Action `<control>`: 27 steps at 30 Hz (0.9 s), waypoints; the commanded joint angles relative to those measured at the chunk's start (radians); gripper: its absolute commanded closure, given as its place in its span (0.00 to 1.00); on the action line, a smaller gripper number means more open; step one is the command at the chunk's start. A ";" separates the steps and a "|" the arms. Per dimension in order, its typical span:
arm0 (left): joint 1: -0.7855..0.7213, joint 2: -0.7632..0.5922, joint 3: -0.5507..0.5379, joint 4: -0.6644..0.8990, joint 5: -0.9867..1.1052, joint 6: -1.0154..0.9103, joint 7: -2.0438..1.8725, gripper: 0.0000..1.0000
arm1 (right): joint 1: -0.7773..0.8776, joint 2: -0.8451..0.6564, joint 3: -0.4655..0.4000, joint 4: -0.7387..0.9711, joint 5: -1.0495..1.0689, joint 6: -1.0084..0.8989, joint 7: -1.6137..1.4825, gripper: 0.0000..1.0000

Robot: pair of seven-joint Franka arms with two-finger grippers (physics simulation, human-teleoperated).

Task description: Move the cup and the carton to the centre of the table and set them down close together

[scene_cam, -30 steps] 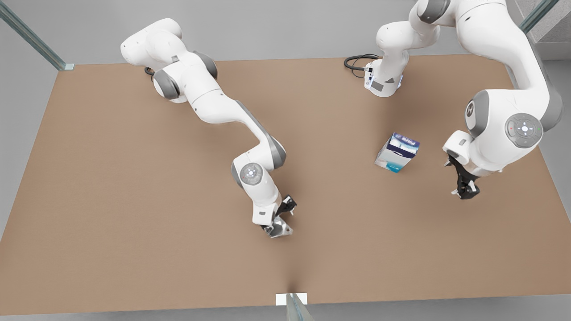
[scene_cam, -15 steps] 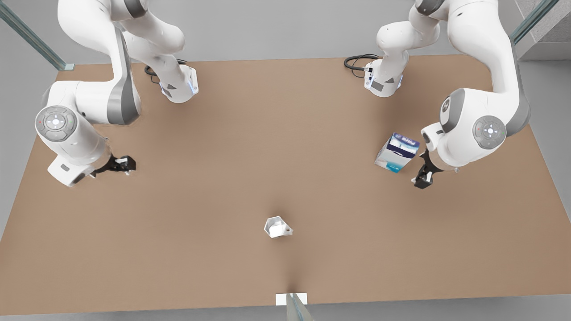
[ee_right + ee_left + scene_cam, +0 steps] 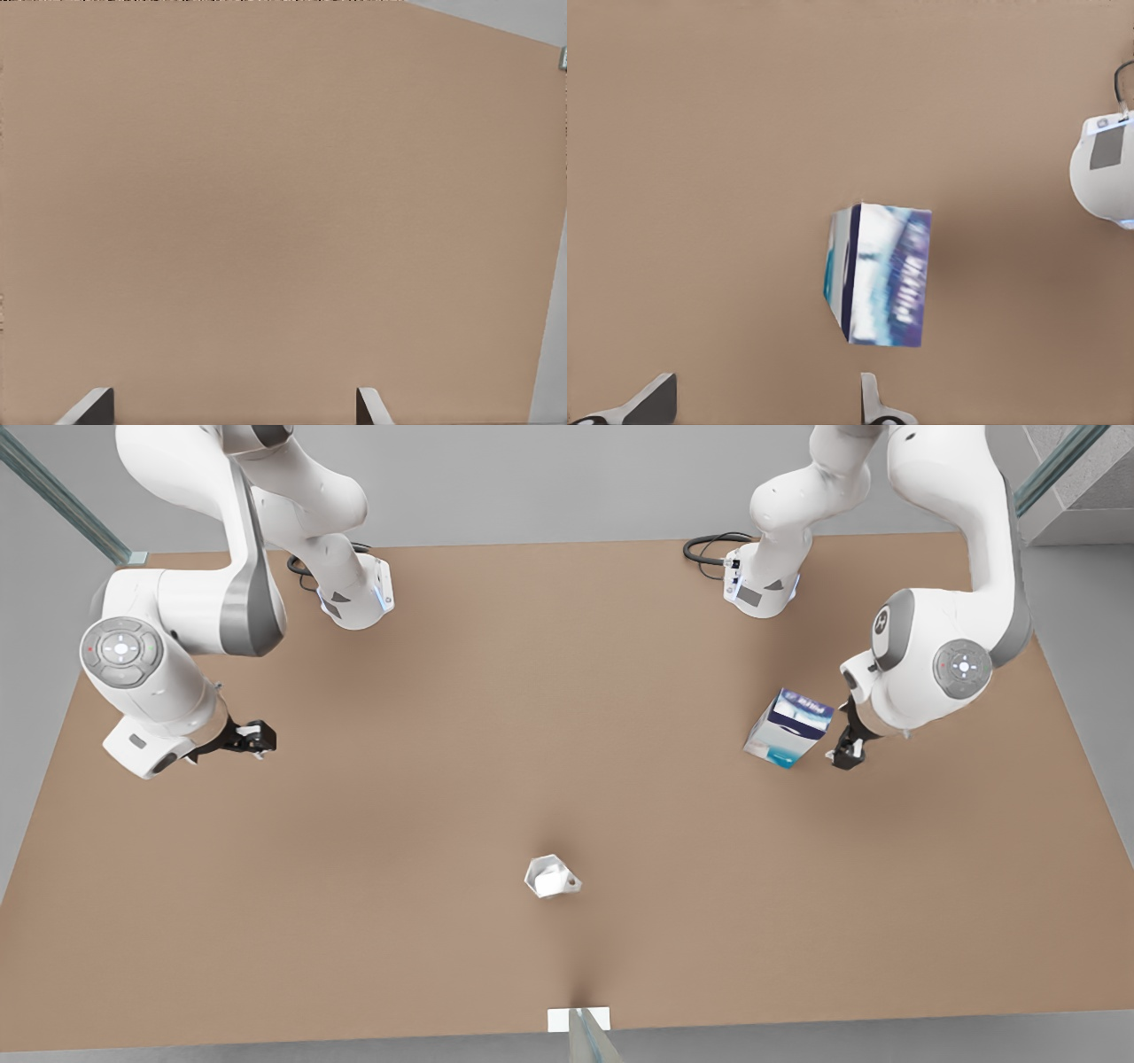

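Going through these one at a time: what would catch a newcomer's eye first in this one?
First the carton, navy top and teal band, standing toward the front view's right of the big brown table, with the left tool open just beside it, not touching. Next the small white cup, alone near the table's near edge at mid-width. The right tool waits open, far off at the front view's left.

carton [image 3: 788, 726] stood on the surface [image 3: 443, 797] toward the front view's right | left pincer [image 3: 848, 755] sat just beside carton, on its right in the front view | cup [image 3: 550, 876] sat near the surface's near edge, mid-width, well apart from carton | right pincer [image 3: 252, 738] hung over the front view's left side, far from both
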State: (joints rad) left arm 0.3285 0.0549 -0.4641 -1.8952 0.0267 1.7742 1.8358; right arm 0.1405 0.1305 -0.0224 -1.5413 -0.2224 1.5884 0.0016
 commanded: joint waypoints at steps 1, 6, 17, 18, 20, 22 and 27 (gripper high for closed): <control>0.006 -0.004 -0.017 -0.001 -0.042 -0.002 -0.018 0.00 | -0.002 0.000 -0.001 0.000 0.000 0.002 0.000 0.00; 0.004 -0.013 -0.044 -0.044 -0.068 -0.053 -0.062 0.00 | -0.004 0.000 -0.001 -0.003 0.000 0.002 0.000 0.00; 0.061 -0.047 -0.041 -0.245 -0.037 0.129 0.014 0.00 | -0.004 0.003 -0.001 -0.008 0.002 0.005 0.001 0.00; 0.067 -0.046 -0.041 -0.254 -0.037 0.130 0.014 0.00 | -0.004 0.003 -0.001 -0.008 0.002 0.005 0.002 0.00; 0.087 -0.047 -0.042 -0.288 -0.028 0.151 0.014 0.00 | -0.004 0.003 -0.001 -0.008 0.002 0.005 0.001 0.00; 0.110 -0.049 -0.041 -0.308 -0.010 0.174 0.017 0.00 | -0.004 0.003 -0.001 -0.008 0.002 0.005 0.002 0.00; 0.142 -0.058 -0.042 -0.340 0.024 0.211 0.077 0.00 | -0.004 0.005 -0.001 -0.008 0.002 0.005 0.002 0.00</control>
State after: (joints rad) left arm 0.4012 -0.0029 -0.5104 -2.2394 0.0360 1.9850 1.9140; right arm 0.1364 0.1351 -0.0230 -1.5493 -0.2209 1.5947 0.0031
